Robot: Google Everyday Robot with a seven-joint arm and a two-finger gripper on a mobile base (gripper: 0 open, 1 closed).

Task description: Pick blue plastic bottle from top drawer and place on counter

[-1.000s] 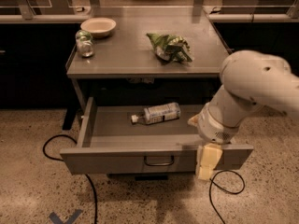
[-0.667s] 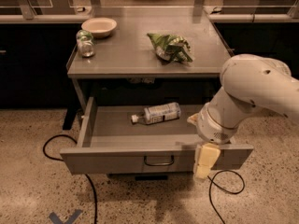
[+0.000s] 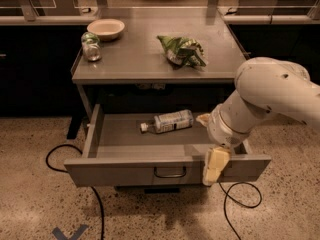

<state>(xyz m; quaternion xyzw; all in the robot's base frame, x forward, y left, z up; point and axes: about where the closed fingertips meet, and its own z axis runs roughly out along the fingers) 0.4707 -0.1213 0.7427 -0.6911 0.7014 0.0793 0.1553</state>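
The blue plastic bottle (image 3: pixel 167 121) lies on its side in the open top drawer (image 3: pixel 125 171), white cap pointing left, towards the left side of the drawer. My gripper (image 3: pixel 207 143) hangs at the drawer's right front corner, to the right of the bottle and apart from it. It is open and empty: one pale fingertip (image 3: pixel 202 118) shows inside the drawer near the bottle's base, the other (image 3: pixel 213 165) hangs in front of the drawer's front panel. The counter (image 3: pixel 140 59) is the grey cabinet top above the drawer.
On the counter stand a white bowl (image 3: pixel 106 28) and a green and silver can at the back left, and a green crumpled bag (image 3: pixel 181 50) at the right. Black cables (image 3: pixel 95 204) lie on the floor by the cabinet.
My gripper has shifted slightly to the left along the drawer front. The bottle and the drawer have not moved.
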